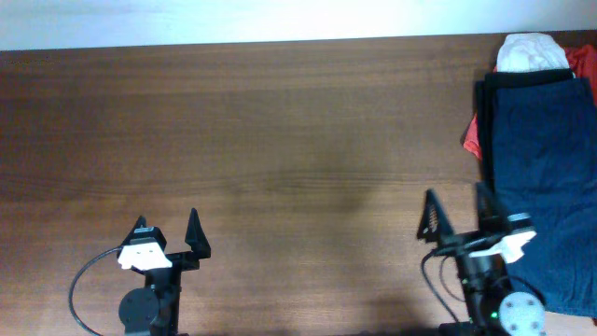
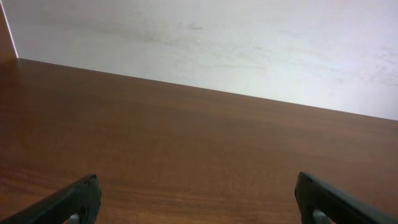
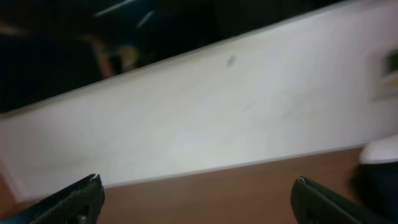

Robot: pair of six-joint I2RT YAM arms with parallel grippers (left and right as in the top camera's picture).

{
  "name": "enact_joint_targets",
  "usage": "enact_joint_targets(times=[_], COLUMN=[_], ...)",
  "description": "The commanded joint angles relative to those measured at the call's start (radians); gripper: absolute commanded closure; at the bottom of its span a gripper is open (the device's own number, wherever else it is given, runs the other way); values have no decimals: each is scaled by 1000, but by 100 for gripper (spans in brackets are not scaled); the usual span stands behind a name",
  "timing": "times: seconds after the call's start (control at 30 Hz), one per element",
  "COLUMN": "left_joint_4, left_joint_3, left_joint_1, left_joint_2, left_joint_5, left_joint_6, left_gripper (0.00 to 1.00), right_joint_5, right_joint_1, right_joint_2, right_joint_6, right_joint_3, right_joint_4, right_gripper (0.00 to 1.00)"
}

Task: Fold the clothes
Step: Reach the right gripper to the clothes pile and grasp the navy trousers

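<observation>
A pile of clothes lies at the table's right edge in the overhead view: a dark navy garment [image 1: 546, 177] on top, a red one [image 1: 472, 136] peeking out at its left, and a white one [image 1: 528, 52] at the far end. My right gripper [image 1: 457, 213] is open and empty just left of the navy garment's near part. In its wrist view [image 3: 196, 196] the fingers are wide apart with only table and wall between them. My left gripper [image 1: 168, 229] is open and empty at the near left; its wrist view [image 2: 198, 196] shows bare table.
The brown wooden table [image 1: 280, 140] runs to a pale wall [image 2: 217, 43] along its far edge. A black cable [image 1: 79, 294] loops beside the left arm's base.
</observation>
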Motion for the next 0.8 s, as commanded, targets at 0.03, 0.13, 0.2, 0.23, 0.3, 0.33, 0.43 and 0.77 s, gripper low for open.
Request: enact_joint_targets(times=[0.03,0.13,0.2,0.23,0.3,0.33,0.43,0.77], left_joint_4=[-1,-1,-1,-1,-1,-1,-1,-1], left_joint_3=[-7,-7,-7,-7,-7,-7,-7,-7], left_joint_1=[5,5,5,5,5,5,5,5], left_joint_2=[-5,-5,-5,-5,-5,-5,-5,-5], left_joint_5=[-9,-9,-9,-9,-9,-9,-9,-9], left_joint_6=[3,3,3,3,3,3,3,3], left_gripper=[1,1,1,1,1,1,1,1], right_joint_5=[289,360,381,380,381,385,461,567], right_joint_1=[4,3,-25,-61,-120,-137,-192,-329], right_joint_2=[377,767,1024,1181,1443,1529,1734,2021], right_joint_6=[-185,-260,-300,-324,-375,-406,-429,-455], right_joint_3=[275,529,750,894,1143,1222,1338,1337], right_joint_4=[-95,-194,-349,-460,-660,-729,-770,-576], right_gripper=[1,1,1,1,1,1,1,1])
